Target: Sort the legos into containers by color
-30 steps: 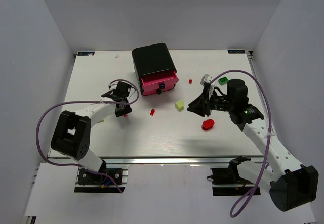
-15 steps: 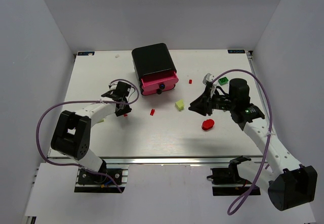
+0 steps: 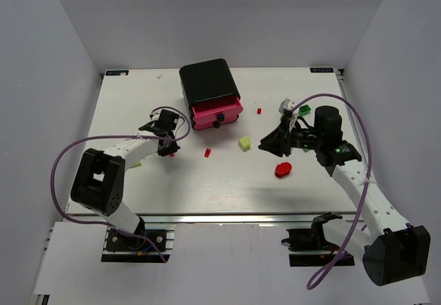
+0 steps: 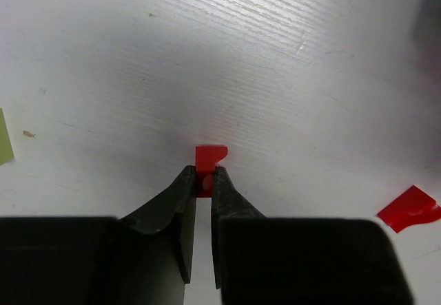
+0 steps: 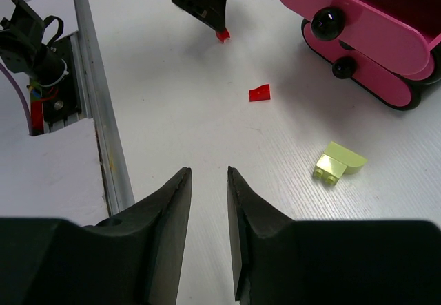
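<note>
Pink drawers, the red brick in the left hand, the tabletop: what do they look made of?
Pink drawers: likely moulded plastic, smooth semi-gloss; rounded edges, soft highlights. The black knob is glossier.
Red brick, pinched in the left hand: hard plastic; uniform colour, crisp edges.
Tabletop: white painted or laminated board, matt; fine grain lines show, but whether it is real wood or a print is unclear.

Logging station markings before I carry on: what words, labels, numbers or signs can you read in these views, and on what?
No text is legible in any view.
Too small to read: the far-left corner tag on the table.
Too small to read: the far-right corner tag on the table.
No print shows on the black cabinet, the pink drawers, or the red lego in the left gripper.
</note>
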{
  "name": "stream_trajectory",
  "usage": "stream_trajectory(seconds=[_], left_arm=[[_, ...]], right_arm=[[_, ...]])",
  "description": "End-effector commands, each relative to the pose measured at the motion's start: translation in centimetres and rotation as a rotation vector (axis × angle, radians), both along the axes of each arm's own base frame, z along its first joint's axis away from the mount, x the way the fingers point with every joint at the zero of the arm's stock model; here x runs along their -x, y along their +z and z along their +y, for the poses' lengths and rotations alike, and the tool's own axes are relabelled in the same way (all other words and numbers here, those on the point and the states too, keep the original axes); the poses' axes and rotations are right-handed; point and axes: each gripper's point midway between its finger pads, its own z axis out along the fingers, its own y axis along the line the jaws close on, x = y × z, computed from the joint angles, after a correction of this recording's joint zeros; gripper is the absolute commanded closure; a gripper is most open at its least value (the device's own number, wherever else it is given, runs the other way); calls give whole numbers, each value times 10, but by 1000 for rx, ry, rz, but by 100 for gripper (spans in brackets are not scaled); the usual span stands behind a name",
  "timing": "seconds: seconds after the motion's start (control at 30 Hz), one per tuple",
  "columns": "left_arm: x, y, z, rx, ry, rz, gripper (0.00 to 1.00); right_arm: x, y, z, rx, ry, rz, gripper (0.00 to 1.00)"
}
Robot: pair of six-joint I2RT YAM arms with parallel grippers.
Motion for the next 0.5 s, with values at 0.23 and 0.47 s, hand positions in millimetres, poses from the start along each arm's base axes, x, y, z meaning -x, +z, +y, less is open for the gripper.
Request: stream_trajectory(seconds=[0.23,0.47], left_arm=[[-18,138,-70,307,-287,-358,100],[-17,220,-98,435,-406,-543,100]], right_arm=[[4,5,0,-23,33,-11,67],[4,1,1,-18,37,2,67]])
